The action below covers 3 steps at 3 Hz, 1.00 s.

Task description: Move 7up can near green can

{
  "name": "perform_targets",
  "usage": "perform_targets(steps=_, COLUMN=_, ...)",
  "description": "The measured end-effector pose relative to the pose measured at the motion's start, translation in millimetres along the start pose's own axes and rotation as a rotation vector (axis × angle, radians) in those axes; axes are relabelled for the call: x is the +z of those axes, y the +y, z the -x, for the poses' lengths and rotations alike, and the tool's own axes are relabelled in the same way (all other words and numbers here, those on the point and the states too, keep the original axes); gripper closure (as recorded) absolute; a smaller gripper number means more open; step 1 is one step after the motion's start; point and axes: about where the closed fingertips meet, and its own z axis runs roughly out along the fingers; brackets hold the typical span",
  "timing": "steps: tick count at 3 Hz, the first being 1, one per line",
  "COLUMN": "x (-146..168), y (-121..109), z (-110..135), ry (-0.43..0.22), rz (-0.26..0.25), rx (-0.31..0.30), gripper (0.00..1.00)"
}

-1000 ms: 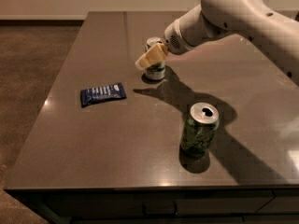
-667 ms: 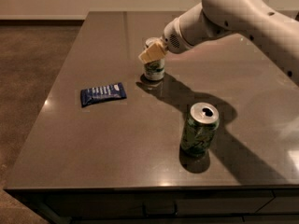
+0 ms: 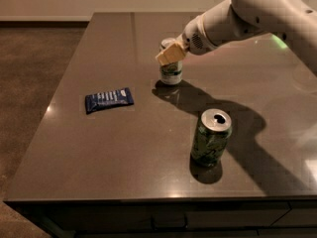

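Note:
The 7up can [image 3: 171,72], pale with green lettering, stands upright at the middle far part of the dark table [image 3: 124,152]. My gripper [image 3: 171,53] comes in from the upper right and is closed around the can's top; one cream finger [image 3: 168,55] shows in front of the rim. The can's base is at or just above the tabletop. The green can [image 3: 211,139], dark mottled green with an opened silver top, stands upright nearer the front edge, well apart from the 7up can, to its right and nearer the camera.
A dark blue snack packet [image 3: 109,99] lies flat on the table left of both cans. My white arm [image 3: 257,14] spans the upper right and casts a broad shadow over the table's right half. The table's front edge runs along the bottom.
The gripper and the 7up can have shifted together a little to the right. The green can and the blue packet have not moved.

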Motion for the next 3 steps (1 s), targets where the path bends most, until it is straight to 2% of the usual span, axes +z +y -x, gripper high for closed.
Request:
perform_targets(steps=1, x=-31.6, y=-5.3, z=-11.0, ry=0.002, rz=0.014, rx=-0.034, gripper=1.0)
perform_targets(steps=2, x=-64.5, y=-6.1, z=-30.9, ry=0.007, rz=0.032, rx=-0.054, gripper=1.0)
perform_targets(steps=3, x=-98.2, y=3.6, z=-52.3, ry=-0.001, rz=0.055, rx=-0.072, gripper=1.0)
